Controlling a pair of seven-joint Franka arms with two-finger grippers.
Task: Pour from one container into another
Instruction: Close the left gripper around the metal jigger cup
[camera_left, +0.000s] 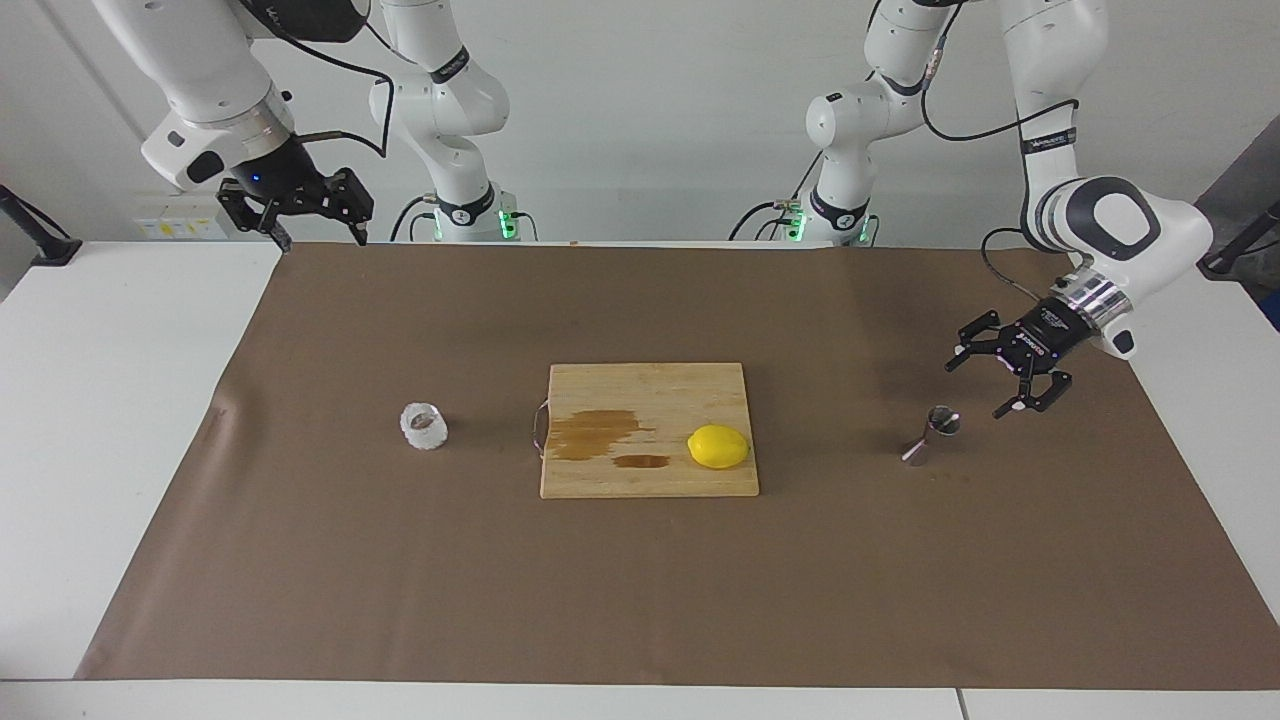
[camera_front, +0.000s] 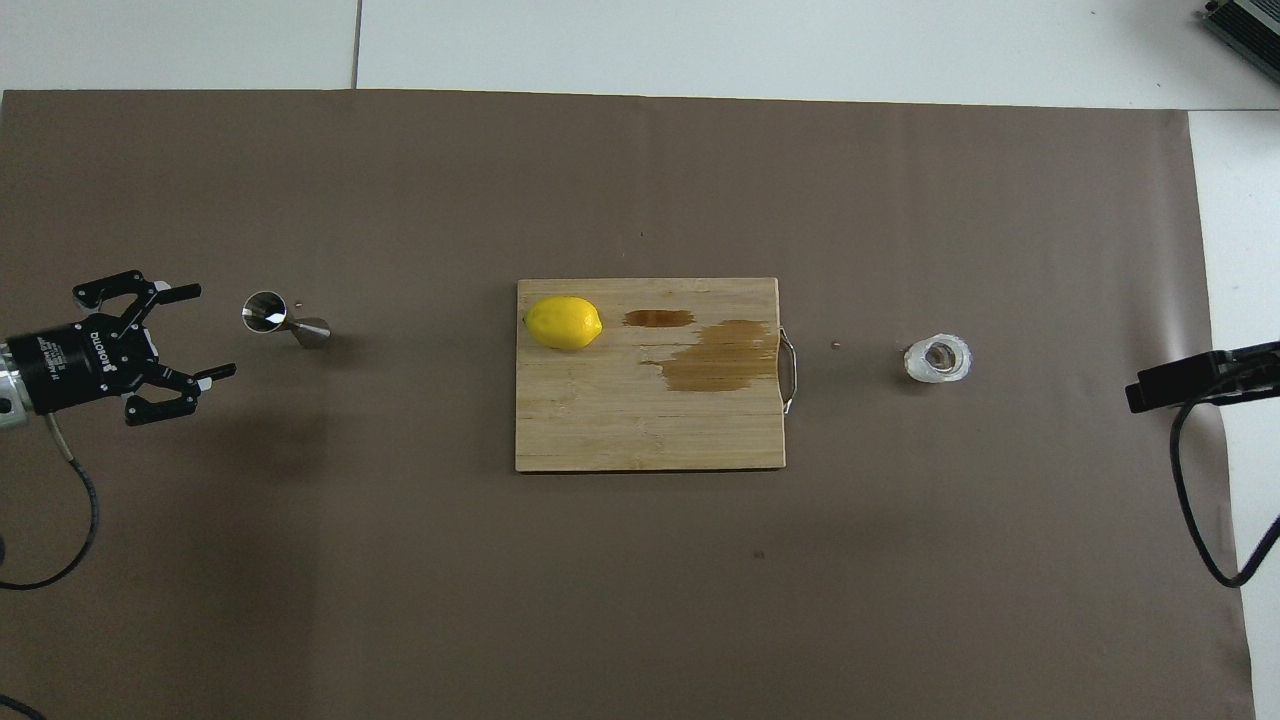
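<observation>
Brown paper (camera_left: 640, 580) covers my table. Near my spread left gripper (camera_left: 990, 388) stands the shiny hourglass jigger (camera_left: 933, 434); the knobbly clear cup (camera_left: 424, 426) sits apart. My right gripper (camera_left: 318, 236) waits, spread.

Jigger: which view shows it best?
Overhead view: the jigger shows its round mouth and narrow waist, beside the open left claw. Facing view shows the same jigger smaller, its mouth foreshortened.

Shiny metal jigger (camera_left: 932, 436), knobbly translucent cup (camera_left: 424, 426), stained wooden board (camera_left: 648, 400), matt brown paper (camera_left: 640, 580).
</observation>
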